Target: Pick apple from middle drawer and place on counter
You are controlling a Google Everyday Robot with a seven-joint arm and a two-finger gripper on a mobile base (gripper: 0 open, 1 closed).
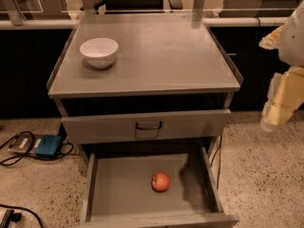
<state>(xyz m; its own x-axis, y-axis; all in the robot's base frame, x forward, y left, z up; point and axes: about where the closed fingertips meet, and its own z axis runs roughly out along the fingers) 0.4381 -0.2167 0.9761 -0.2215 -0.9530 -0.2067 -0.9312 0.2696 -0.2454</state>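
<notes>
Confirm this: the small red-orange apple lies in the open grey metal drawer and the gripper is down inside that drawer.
Not quite. The camera view shows the gripper at the picture's right edge, beside the grey cabinet and outside the wide grey metal drawer. The small round red-orange apple does lie on the drawer's floor.

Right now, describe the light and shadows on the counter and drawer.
Camera view: dim, warm light; the counter has a soft sheen; the bowl casts a small shadow beneath it; a dark shadow covers the drawer floor right of the apple; the gripper, at the right edge beside the counter, looks pale yellow.
</notes>
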